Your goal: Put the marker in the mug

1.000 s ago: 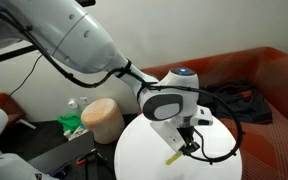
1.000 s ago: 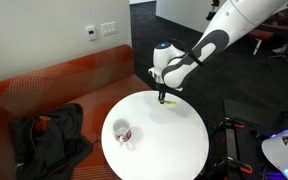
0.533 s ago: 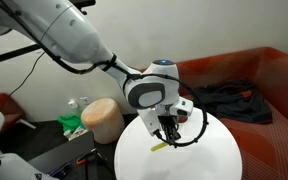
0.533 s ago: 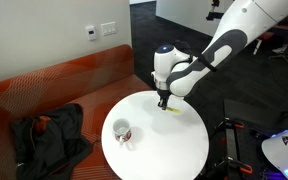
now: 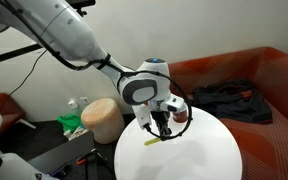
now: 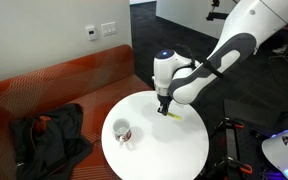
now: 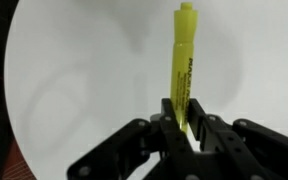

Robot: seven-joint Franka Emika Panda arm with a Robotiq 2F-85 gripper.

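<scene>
1 marker [image 7: 182,70] | 1 mug [image 6: 121,131] | 1 tbl [image 6: 174,150] | 1 stool [image 5: 102,118] | 1 sofa [image 6: 54,82]

- Marker [image 7: 182,60]: yellow-green, with dark lettering along the barrel.
- Gripper [image 7: 184,110]: black.
- Mug [image 6: 121,131]: dark red outside, white inside.
- Table [image 6: 179,152]: plain white.
- Sofa [image 6: 54,85]: orange-red, finely textured.
- Stool [image 5: 102,118]: tan.
- Arm [image 5: 69,35]: white, with dark joints.
</scene>
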